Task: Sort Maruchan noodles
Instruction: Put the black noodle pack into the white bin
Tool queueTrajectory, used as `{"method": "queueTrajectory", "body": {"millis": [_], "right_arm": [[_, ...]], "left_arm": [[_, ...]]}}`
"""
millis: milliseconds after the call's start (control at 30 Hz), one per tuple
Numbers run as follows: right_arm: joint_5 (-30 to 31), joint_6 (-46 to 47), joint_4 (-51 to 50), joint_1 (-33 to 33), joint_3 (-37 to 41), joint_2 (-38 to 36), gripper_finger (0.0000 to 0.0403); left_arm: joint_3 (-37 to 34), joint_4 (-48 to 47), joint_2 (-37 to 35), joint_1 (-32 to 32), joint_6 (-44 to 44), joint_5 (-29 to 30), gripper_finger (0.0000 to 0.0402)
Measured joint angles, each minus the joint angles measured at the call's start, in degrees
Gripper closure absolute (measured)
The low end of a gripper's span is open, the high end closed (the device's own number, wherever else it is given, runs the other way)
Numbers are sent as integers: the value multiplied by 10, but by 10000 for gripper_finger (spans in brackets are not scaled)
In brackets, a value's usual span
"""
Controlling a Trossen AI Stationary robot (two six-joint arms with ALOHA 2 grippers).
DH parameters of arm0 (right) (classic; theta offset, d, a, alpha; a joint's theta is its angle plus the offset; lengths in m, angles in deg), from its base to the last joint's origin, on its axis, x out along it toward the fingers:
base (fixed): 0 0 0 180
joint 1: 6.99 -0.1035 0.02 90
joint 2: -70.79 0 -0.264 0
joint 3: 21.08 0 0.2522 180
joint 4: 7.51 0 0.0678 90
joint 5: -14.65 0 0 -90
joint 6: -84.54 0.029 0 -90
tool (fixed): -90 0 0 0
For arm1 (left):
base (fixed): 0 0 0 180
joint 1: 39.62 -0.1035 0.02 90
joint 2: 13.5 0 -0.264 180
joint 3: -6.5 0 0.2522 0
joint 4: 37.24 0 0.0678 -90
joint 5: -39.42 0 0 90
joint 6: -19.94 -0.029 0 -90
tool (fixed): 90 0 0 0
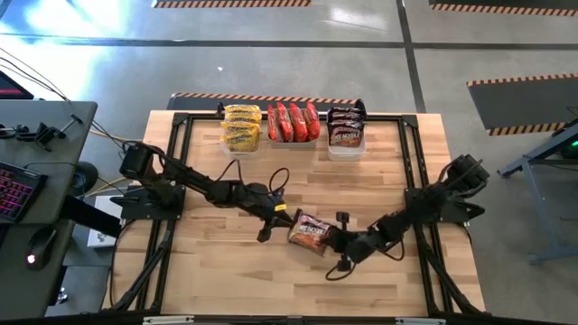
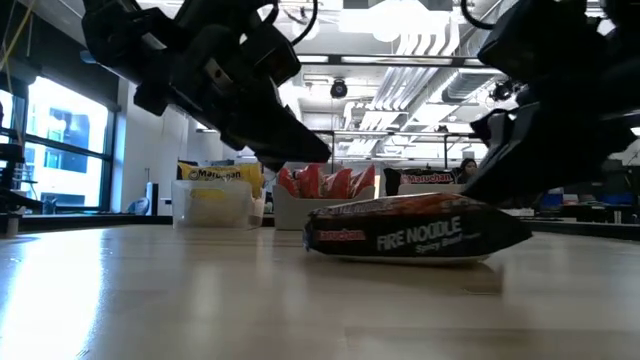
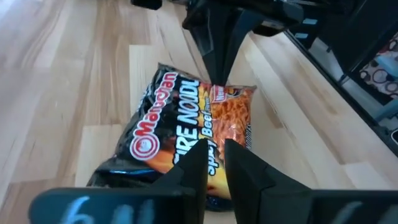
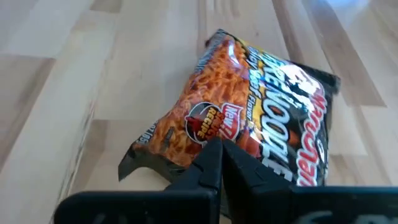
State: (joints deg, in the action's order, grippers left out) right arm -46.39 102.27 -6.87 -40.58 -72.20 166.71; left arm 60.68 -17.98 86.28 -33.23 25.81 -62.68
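Note:
One dark Maruchan noodle packet [image 1: 310, 233] marked "Fire Noodle" lies flat on the wooden table [image 1: 226, 280], between my two grippers. My left gripper [image 1: 282, 219] hovers over the packet's left end. Its fingers [image 3: 198, 163] stand a narrow slit apart with nothing between them, and in the low view its tip [image 2: 318, 155] is clear above the packet [image 2: 415, 232]. My right gripper [image 4: 219, 144] is shut at the packet's right end [image 4: 249, 99]. My right gripper's shut fingertips [image 3: 216, 71] meet the packet at its edge facing the table's right [image 3: 219, 91], by the noodle picture. They slant down from the table's right. The packet lies flat on the table. Whether the tips press on it I cannot tell.
Three clear tubs stand in a row at the table's far edge. One holds yellow packets [image 1: 241, 126], one holds red packets [image 1: 293, 122], and one holds dark packets [image 1: 346, 126]. A black frame [image 1: 411, 171] runs along the table's sides. Bare wood lies in front of the packet.

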Motion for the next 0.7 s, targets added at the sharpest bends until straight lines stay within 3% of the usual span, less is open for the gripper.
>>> {"method": "queueTrajectory", "body": {"millis": [233, 533, 700], "right_arm": [[-31, -40, 4, 22, 0, -13, 403], [-60, -91, 3, 28, 0, -90, 403], [-106, -92, 2, 59, -1, -106, 403]], "left_arm": [[0, -21, -4, -4, -2, 5, 308], [3, -76, -4, -43, -64, 35, 230], [53, -152, 12, -107, 25, -61, 204]]}}
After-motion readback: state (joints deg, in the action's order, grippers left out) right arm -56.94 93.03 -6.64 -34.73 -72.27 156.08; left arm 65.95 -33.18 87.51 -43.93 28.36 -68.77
